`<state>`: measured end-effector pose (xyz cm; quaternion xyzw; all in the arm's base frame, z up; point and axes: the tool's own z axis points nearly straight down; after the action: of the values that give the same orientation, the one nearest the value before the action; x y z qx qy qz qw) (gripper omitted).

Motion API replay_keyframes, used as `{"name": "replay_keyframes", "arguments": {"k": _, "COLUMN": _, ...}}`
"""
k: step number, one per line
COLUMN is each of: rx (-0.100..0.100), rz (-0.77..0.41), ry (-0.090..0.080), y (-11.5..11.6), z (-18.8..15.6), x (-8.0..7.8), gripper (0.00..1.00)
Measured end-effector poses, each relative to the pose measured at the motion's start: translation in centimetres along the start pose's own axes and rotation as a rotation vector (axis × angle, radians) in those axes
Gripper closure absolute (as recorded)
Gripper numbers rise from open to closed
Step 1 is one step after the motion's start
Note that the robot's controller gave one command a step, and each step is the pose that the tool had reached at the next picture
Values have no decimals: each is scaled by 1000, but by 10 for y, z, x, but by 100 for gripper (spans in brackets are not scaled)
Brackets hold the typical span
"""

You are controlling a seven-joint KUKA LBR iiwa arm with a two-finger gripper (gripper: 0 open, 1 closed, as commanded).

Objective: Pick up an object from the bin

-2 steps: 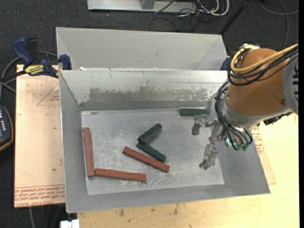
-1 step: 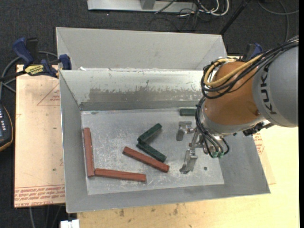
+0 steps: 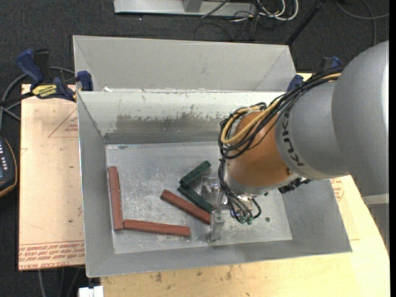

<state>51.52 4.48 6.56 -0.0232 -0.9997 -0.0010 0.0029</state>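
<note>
My gripper (image 3: 216, 226) reaches down to the bin floor near the front middle, under the orange wrist cover. Its tip stands right at the lower right end of a red-brown bar (image 3: 185, 206) that lies slanted across the floor. A dark green angled piece (image 3: 194, 179) lies just behind that bar, up against the gripper's left side. Nothing is visibly held.
Two more red-brown bars lie to the left: one (image 3: 115, 198) runs along the left wall, and one (image 3: 156, 228) lies flat near the front wall, the two forming an L. The arm covers the bin's right half.
</note>
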Motion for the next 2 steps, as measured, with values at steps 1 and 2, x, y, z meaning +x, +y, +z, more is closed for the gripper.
{"name": "replay_keyframes", "arguments": {"k": 1, "rx": 1, "rz": 2, "ry": -5, "y": -2, "z": -4, "x": -2, "gripper": 100}}
{"name": "replay_keyframes", "arguments": {"k": 2, "rx": 1, "rz": 2, "ry": -5, "y": -2, "z": -4, "x": -2, "gripper": 100}}
